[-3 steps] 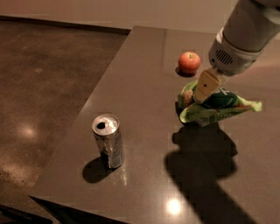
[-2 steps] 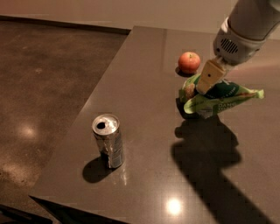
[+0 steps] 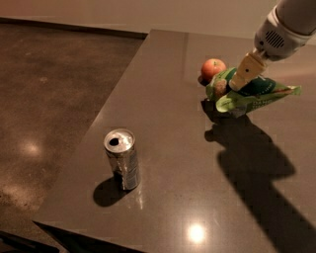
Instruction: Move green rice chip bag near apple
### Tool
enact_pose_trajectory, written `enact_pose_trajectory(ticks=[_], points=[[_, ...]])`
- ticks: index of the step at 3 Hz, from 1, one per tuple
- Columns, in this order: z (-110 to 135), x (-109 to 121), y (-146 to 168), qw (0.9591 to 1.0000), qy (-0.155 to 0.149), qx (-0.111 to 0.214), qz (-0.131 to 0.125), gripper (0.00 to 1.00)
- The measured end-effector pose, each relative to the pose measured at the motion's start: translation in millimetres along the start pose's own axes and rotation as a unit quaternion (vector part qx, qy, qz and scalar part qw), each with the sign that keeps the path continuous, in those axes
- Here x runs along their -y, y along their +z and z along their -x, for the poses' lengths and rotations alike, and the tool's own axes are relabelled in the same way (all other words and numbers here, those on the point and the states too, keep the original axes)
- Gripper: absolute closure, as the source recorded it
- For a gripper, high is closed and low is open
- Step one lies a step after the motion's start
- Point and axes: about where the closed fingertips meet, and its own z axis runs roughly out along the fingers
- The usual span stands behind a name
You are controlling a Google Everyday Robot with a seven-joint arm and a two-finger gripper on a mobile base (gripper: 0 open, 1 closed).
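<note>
Gripper (image 3: 236, 85) at far right pinches the chip bag (image 3: 259, 96) beside the apple (image 3: 213, 68); we reckon setting it down's next.

we see a glossy grey-brown table (image 3: 168, 163) catching a bright glint near its front edge, a speckled brown polished floor (image 3: 49, 89) at left with a softer glint, a pale wall (image 3: 123, 12) behind above a dark baseboard (image 3: 74, 27), and the gripper (image 3: 237, 85) clamped on the green rice chip bag (image 3: 259, 96) over the table's far right.
</note>
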Motion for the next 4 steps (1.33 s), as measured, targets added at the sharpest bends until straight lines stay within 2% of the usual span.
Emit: enact_pose_trajectory(ticks=[1,2,3,4], points=[[7.7,14.7,3.4,0.9997,-0.003,0.022,-0.006,1.00],[7.1,32.6,12.0,0.9995,0.005,0.030,-0.010,1.00],[1.8,49.9,21.1,0.9993,0.010,0.035,-0.013,0.79],[-2.7,56.5,25.6,0.9992,0.011,0.036,-0.015,0.48]])
